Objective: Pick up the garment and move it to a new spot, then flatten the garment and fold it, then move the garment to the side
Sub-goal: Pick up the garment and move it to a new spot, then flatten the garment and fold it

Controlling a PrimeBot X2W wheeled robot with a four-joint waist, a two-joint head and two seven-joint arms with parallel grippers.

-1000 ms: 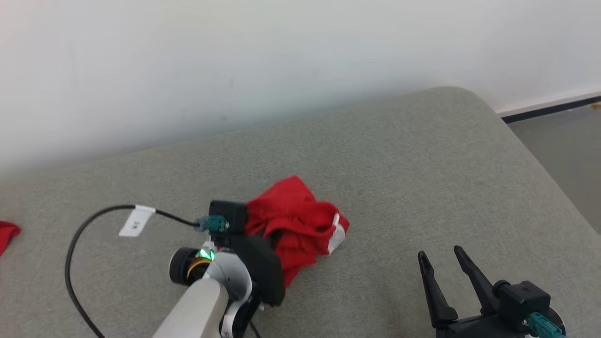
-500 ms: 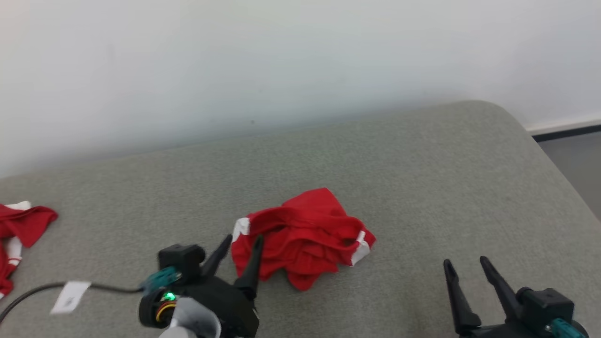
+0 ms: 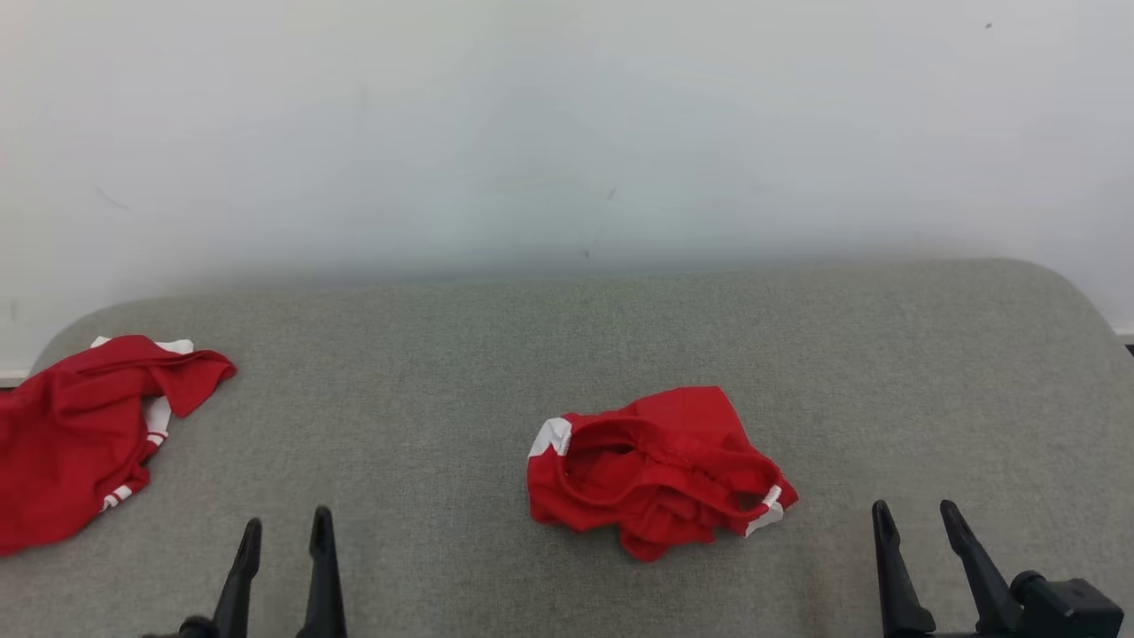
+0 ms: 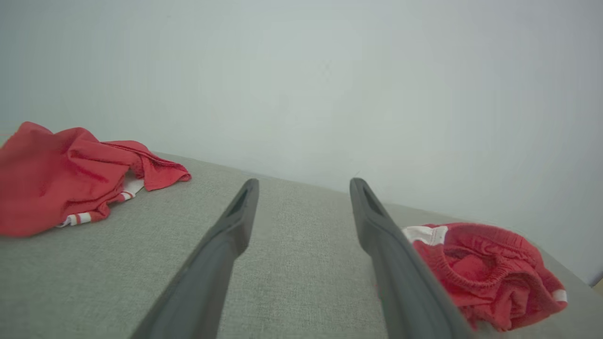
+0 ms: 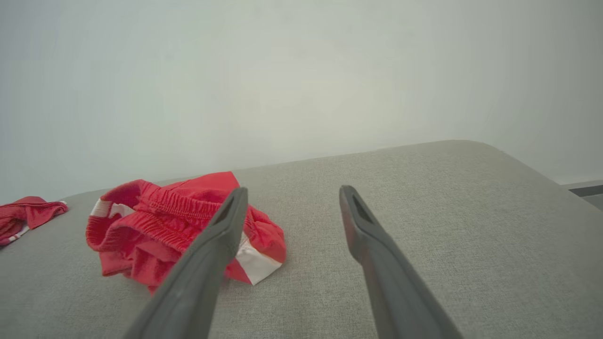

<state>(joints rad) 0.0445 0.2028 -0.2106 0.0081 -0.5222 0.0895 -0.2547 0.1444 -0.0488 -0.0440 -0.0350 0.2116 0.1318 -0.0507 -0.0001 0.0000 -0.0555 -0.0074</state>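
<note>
The crumpled red cloth garment with white trim (image 3: pixel 656 474) lay bunched on the grey upholstered cushion (image 3: pixel 567 346), roughly in the middle of it and towards the near edge. It was loose, with nothing touching it. Its long axis ran across the head view, dipping a little towards the robot's right, and the gathered elastic opening faced up and to the left.

The left gripper (image 3: pixel 286 525) sat low at the near left with its two dark fingers spread apart and nothing between them. The right gripper (image 3: pixel 914 512) sat low at the near right, likewise parted and empty. The garment lay between the two, but not evenly: its white-edged right end came near the right gripper, while bare cushion separated its left end from the left gripper (the right wrist view agreed, with red cloth just beside and partly behind one finger).

So the right arm looked the better placed for a first pinch, reaching inward and slightly forward. The left arm would probably have to travel farther to catch the opposite end for flattening.

A second red-and-white cloth heap (image 3: pixel 84 434) lay well apart at the far left.
</note>
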